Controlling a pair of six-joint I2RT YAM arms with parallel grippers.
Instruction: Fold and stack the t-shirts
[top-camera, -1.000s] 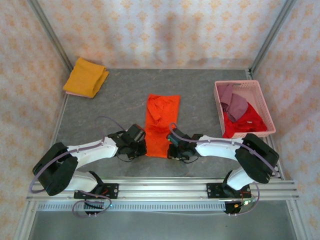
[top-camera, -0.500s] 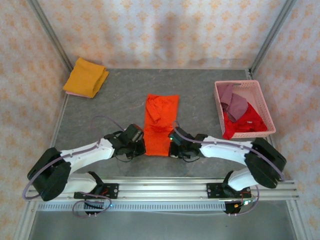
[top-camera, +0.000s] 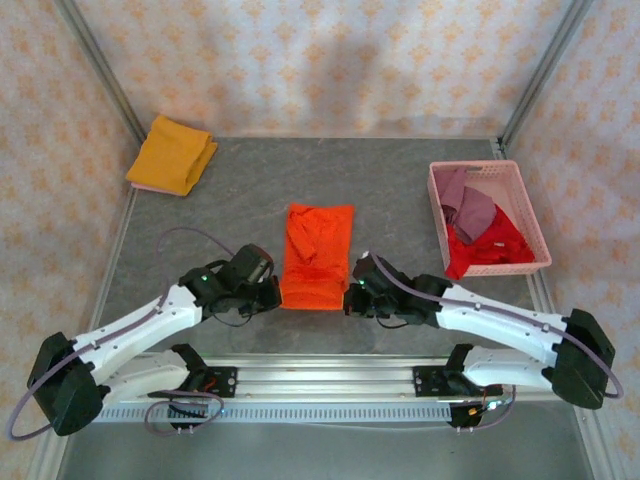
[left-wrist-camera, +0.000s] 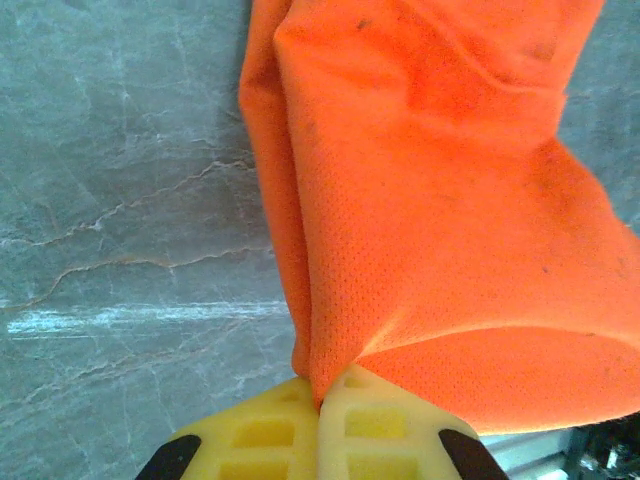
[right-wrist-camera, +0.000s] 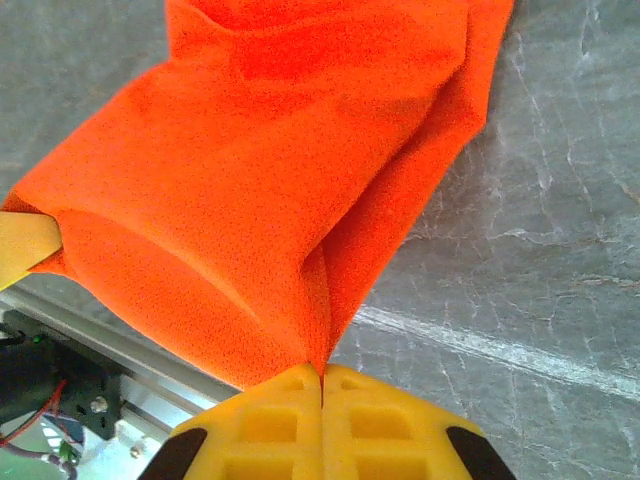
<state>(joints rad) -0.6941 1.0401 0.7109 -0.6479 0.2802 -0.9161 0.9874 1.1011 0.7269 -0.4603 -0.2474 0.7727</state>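
A bright orange t-shirt (top-camera: 315, 255) lies folded lengthwise in the middle of the grey table, its near hem lifted. My left gripper (top-camera: 275, 293) is shut on the hem's near left corner, and in the left wrist view the orange cloth (left-wrist-camera: 440, 200) runs up from between the yellow pads (left-wrist-camera: 260, 430). My right gripper (top-camera: 350, 295) is shut on the near right corner; the orange cloth (right-wrist-camera: 290, 170) is pinched between its yellow pads (right-wrist-camera: 375, 420). A mustard yellow t-shirt (top-camera: 172, 153) lies folded at the far left. Red (top-camera: 490, 250) and mauve (top-camera: 468, 207) t-shirts sit in the basket.
A pink lattice basket (top-camera: 488, 172) stands at the right side of the table. Metal frame posts (top-camera: 100, 70) rise at the far corners, and an aluminium rail (top-camera: 320, 375) runs along the near edge by the arm bases.
Both grippers have lifted the orange shirt's near hem, so the shirt looks shorter. The right gripper closed on the cloth. Both elbows have moved out and towards the near edge.
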